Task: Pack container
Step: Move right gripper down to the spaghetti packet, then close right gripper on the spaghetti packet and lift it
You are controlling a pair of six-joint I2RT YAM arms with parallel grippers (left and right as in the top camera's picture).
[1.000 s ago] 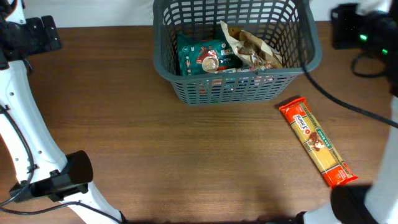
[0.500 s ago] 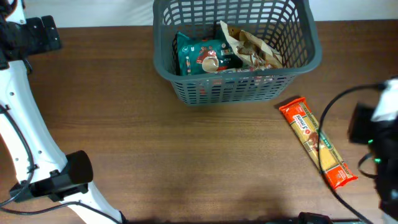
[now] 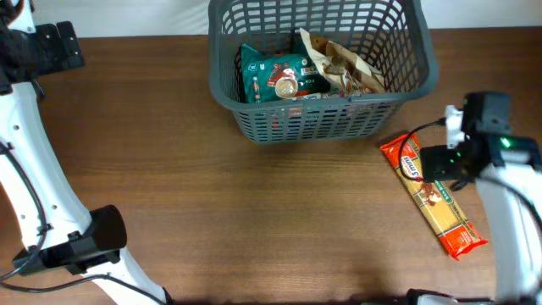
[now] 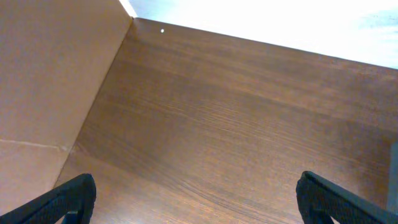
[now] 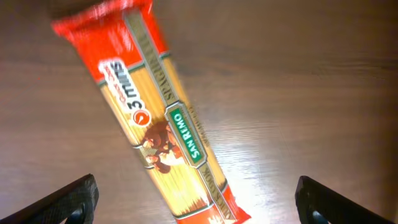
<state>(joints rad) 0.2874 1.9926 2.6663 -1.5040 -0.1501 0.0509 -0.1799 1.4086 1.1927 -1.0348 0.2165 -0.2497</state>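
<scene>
1. The step in hand is the approach to the spaghetti packet (image 5: 168, 124), the one item lying outside the container (image 3: 426, 59).
2. The right gripper (image 5: 199, 198) hovers above it, jaws spread wide and empty. The packet runs slantwise below and between them, untouched.
3. The next move, I judge, is to descend, straddle the packet's width, close, then carry it ahead-left to the container nearby.
4. The left gripper (image 4: 199, 196) hangs over bare table (image 4: 236, 112), jaws parted, holding nothing.

Left arm (image 3: 24, 191), left side of frame: white tubular links, black joint housings, thin black cables alongside. Right arm (image 3: 506, 222), right side: white link, black wrist housing, several green indicator lights (image 3: 506, 142), black cable (image 3: 428, 127). Each wrist view: 2 black fingertips (image 4: 71, 198) at the lower corners.
</scene>
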